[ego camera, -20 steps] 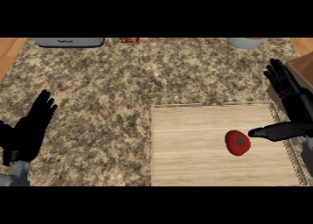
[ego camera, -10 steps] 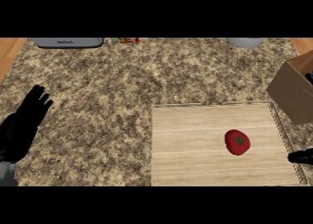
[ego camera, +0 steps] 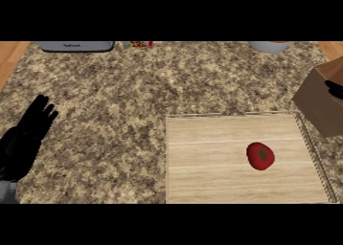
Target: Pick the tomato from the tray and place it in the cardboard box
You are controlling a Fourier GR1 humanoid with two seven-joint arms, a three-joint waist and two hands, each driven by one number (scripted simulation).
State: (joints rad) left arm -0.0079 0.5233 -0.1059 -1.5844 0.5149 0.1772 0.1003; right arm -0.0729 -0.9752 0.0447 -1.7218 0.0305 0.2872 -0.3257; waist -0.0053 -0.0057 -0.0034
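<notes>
Tomato [ego camera: 260, 156]: red, smooth, oval, green star-shaped calyx facing up; lies right of centre on the tray, nothing touching it.
Tray [ego camera: 202, 167]: pale wood planks, rectangular, thin raised rim.
Cardboard box [ego camera: 328, 107]: plain brown, at the tray's upper right corner, cut by the view's edge.
Counter [ego camera: 132, 91]: speckled beige-brown stone.
Left hand [ego camera: 24, 141]: black, released, fingers straight, at the left edge, well apart from the tray.
Right hand [ego camera: 340, 92]: a dark sliver against the box; its state cannot be told.
Grey appliance [ego camera: 75, 46] and a pale round vessel [ego camera: 269, 46]: at the far edge.
</notes>
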